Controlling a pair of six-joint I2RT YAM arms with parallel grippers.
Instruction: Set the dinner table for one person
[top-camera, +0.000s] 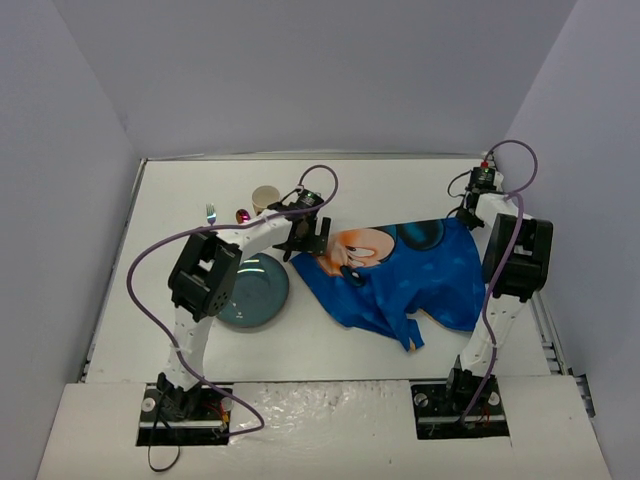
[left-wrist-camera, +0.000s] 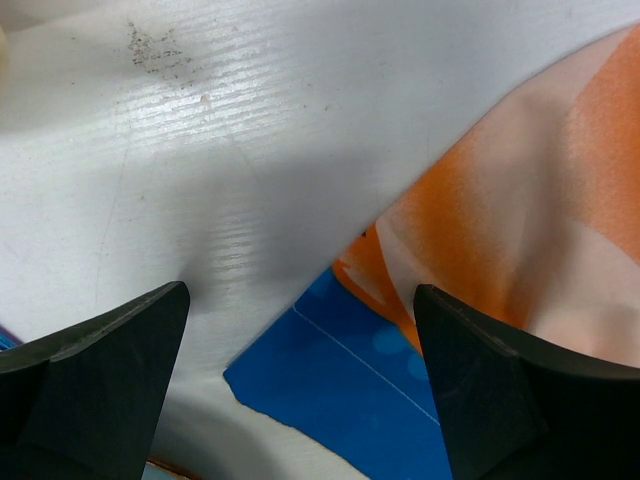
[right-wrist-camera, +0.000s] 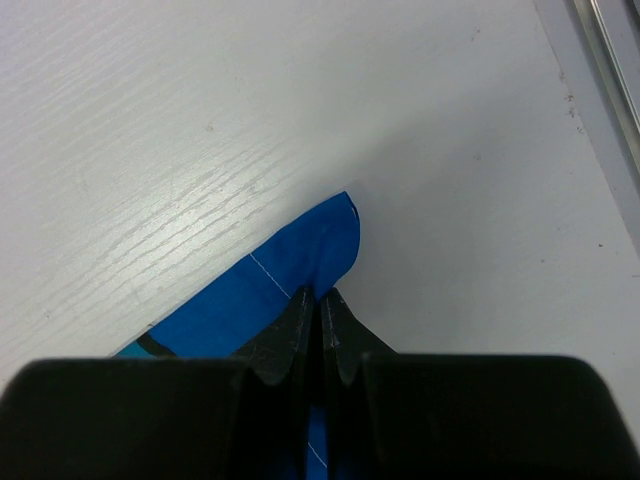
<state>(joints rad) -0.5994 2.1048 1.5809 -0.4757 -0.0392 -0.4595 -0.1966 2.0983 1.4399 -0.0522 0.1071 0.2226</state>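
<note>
The white dinner table (top-camera: 400, 185) carries a blue cartoon-mouse placemat (top-camera: 400, 270), crumpled right of centre with its near edge folded. My left gripper (top-camera: 305, 240) is open just above the placemat's left corner. In the left wrist view the gripper (left-wrist-camera: 300, 345) has the blue corner (left-wrist-camera: 340, 390) between its spread fingers (left-wrist-camera: 100, 385). My right gripper (top-camera: 470, 215) is shut on the placemat's far right corner. In the right wrist view the gripper (right-wrist-camera: 320, 300) pinches the blue fabric (right-wrist-camera: 300, 260) just above the table (right-wrist-camera: 200, 120).
A teal plate (top-camera: 250, 290) lies at the left under the left arm. A fork (top-camera: 211, 212), a small pink object (top-camera: 243, 215) and a beige cup (top-camera: 265, 197) sit at the far left. The table's metal rim (right-wrist-camera: 610, 60) runs close to the right gripper.
</note>
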